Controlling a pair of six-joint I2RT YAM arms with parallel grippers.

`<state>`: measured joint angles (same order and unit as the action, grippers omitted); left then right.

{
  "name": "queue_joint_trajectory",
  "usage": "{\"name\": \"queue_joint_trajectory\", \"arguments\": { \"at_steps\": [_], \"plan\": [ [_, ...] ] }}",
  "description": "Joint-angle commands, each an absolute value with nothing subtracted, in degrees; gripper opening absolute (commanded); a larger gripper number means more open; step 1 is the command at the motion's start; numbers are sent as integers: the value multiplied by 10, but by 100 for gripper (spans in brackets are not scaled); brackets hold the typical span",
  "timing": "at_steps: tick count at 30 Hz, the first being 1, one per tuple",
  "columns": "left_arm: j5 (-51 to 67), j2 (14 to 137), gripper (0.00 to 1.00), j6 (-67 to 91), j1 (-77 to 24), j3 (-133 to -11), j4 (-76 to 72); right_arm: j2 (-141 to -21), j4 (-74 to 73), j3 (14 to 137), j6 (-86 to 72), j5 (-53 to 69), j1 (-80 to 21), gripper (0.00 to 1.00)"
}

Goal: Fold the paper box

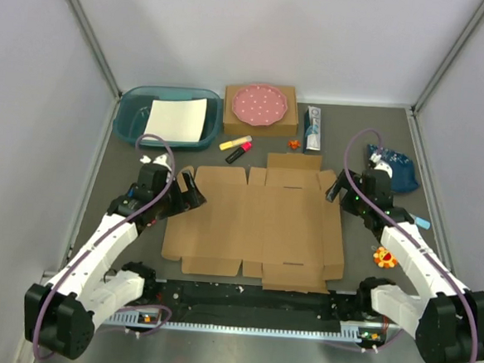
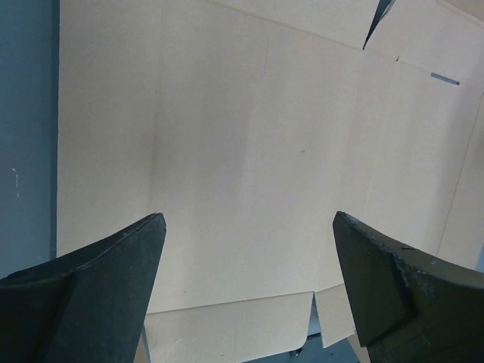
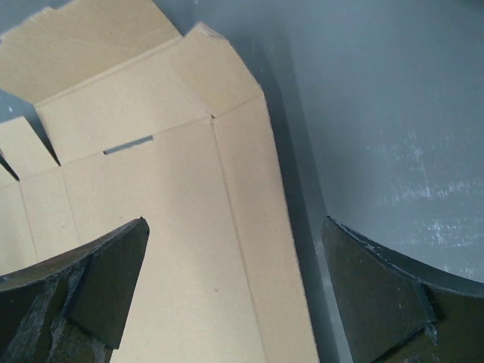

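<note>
The paper box (image 1: 256,224) lies flat and unfolded on the dark table, a large brown cardboard sheet with flaps and tabs. My left gripper (image 1: 193,196) is open and empty over its left edge; the left wrist view shows the sheet (image 2: 249,151) between the spread fingers (image 2: 113,280). My right gripper (image 1: 336,188) is open and empty above the sheet's right edge; the right wrist view shows the right flap (image 3: 189,227) and a slot to the left of it.
A teal tray (image 1: 134,116) with a white sheet stands at the back left. A smaller brown box (image 1: 286,125) bears a pink dotted plate (image 1: 260,105). Markers (image 1: 236,146), a tube (image 1: 312,127), a blue bag (image 1: 402,169) and an orange toy (image 1: 384,258) lie around.
</note>
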<state>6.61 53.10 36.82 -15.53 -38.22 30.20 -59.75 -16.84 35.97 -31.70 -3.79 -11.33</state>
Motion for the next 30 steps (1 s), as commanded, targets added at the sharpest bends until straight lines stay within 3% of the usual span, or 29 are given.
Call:
{"name": "queue_joint_trajectory", "arguments": {
  "at_steps": [1,11,17,26,28,30],
  "plan": [
    [66,518,98,348,-156,-367,291,-573,-153,338,-303,-47,-111,99],
    [142,500,97,370,-156,-345,236,-643,-101,313,-295,-55,-105,95],
    [180,463,97,363,-156,-334,210,-681,-22,284,-312,41,-94,80],
    [185,450,97,361,-156,-316,208,-720,11,270,-308,104,-93,43],
    [185,449,97,364,-156,-313,208,-711,8,270,-306,112,-93,31],
    [185,447,97,364,-156,-316,207,-697,2,271,-303,119,-93,10]
  ]
}}
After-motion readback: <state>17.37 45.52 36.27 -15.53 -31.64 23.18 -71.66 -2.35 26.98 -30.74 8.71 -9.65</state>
